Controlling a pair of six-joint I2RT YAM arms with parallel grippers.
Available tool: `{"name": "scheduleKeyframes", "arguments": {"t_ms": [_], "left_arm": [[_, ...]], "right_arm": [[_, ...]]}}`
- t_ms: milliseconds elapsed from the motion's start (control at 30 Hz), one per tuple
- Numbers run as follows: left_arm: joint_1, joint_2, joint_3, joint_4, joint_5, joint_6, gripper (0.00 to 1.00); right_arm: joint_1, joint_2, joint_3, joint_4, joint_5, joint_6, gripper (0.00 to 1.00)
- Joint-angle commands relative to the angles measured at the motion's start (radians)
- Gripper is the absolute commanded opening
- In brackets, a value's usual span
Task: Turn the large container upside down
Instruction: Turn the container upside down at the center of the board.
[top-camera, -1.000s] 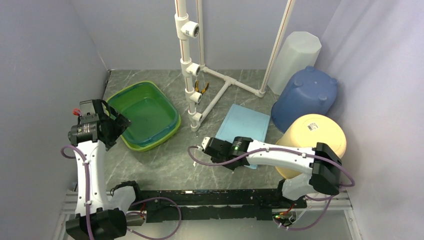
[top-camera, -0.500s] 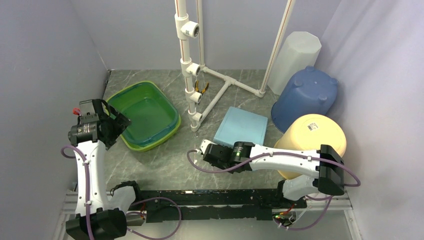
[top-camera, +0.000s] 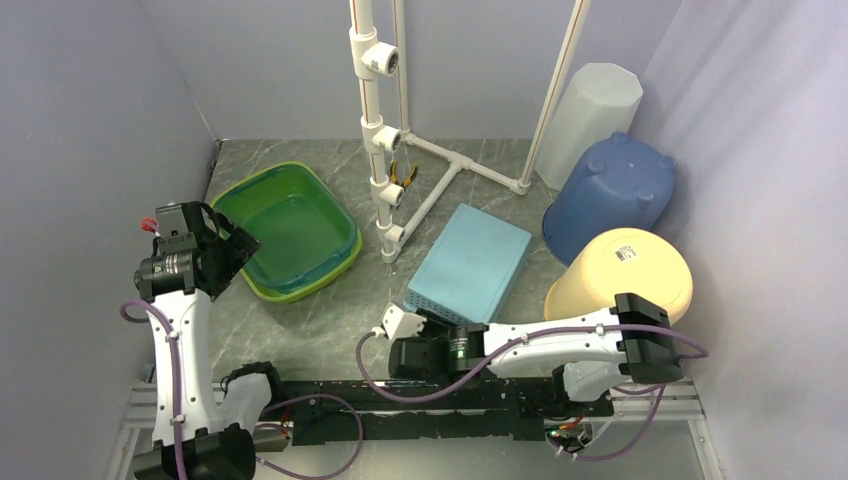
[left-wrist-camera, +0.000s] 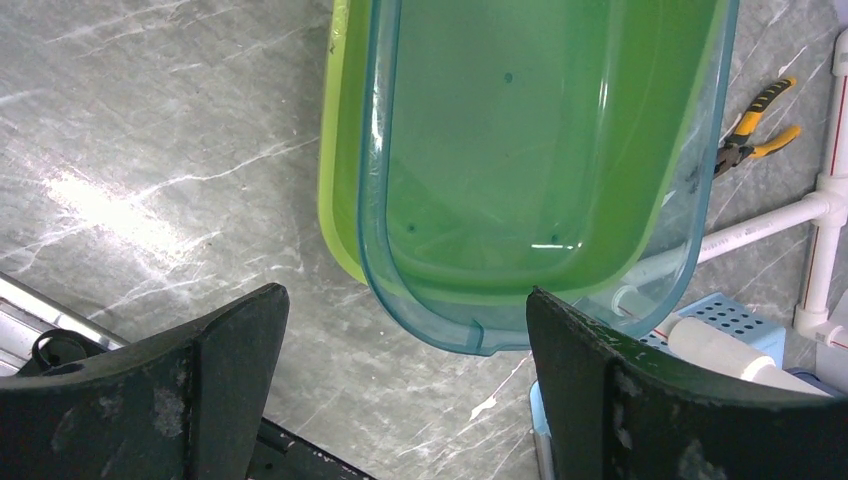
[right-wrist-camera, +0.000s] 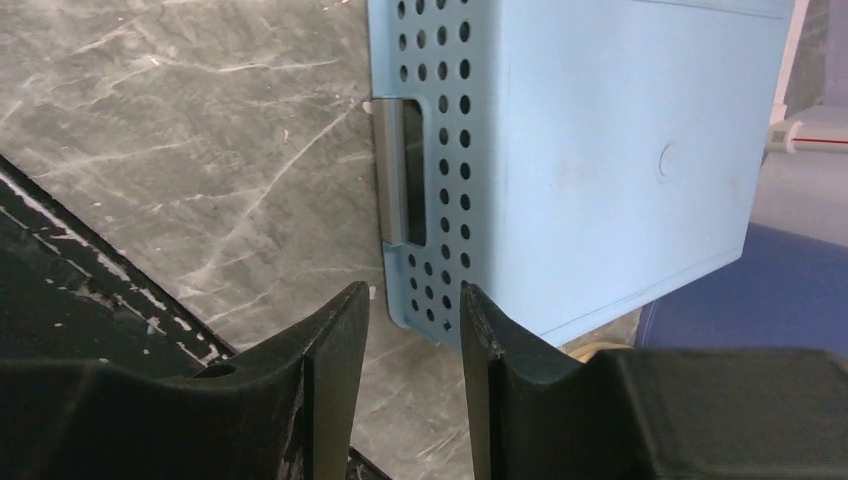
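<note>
Kim: Since last entry, blue crate (top-camera: 470, 262) has swung round; it lies bottom up, mid-table. Right gripper (right-wrist-camera: 412, 300) pulled back toward base.
Lee: Jaws?
Kim: Right slightly apart, empty, near crate's edge. Left gripper (left-wrist-camera: 402, 300) wide apart above green tub (left-wrist-camera: 500, 150).

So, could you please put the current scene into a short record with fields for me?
light blue container: perforated, lying bottom up on the table, handle slot facing the arms
right gripper: low at the container's near edge, jaws apart, holding nothing
left gripper: wide open above the nested green tubs, holding nothing
pliers: on the table beside the pipe frame
blue bucket, yellow bucket: bottoms showing, by the right wall
</note>
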Motion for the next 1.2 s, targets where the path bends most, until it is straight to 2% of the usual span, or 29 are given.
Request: {"name": "scheduleKeyframes", "arguments": {"t_ms": [0,100,233,333,433,533,633,900,1000,1167], "left_arm": [[0.001,-0.005,-0.011,0.017,-0.013,0.012,0.94],[0.002,0.019,-0.027,0.028,0.000,0.024,0.94],[0.001,0.071,-0.041,0.024,-0.018,0.025,0.94],[0.002,0.100,-0.059,0.044,-0.022,0.023,0.94],[0.005,0.134,-0.069,0.069,0.004,0.030,0.94],[0.008,0.165,-0.098,0.120,0.042,0.027,0.93],[0.018,0.215,-0.110,0.165,0.117,0.029,0.89],[0.026,0.293,-0.106,0.220,0.166,0.053,0.50],[0.028,0.307,-0.098,0.189,0.154,0.085,0.30],[0.030,0.262,-0.102,0.158,0.108,0.101,0.06]], "right_arm": [[0.043,-0.003,0.019,0.031,0.112,0.087,0.42],[0.043,-0.060,0.046,0.065,0.166,0.105,0.44],[0.020,-0.154,0.058,0.138,0.267,0.153,0.64],[-0.071,-0.209,0.067,0.242,0.133,0.197,0.65],[-0.174,-0.234,0.075,0.335,-0.100,0.254,0.62],[-0.204,-0.212,0.098,0.413,-0.262,0.246,0.60],[-0.203,-0.127,0.172,0.409,-0.339,0.230,0.56],[-0.203,0.055,0.374,0.333,-0.393,0.154,0.49],[-0.202,0.077,0.402,0.339,-0.396,0.139,0.49],[-0.204,0.078,0.399,0.367,-0.406,0.139,0.49]]}}
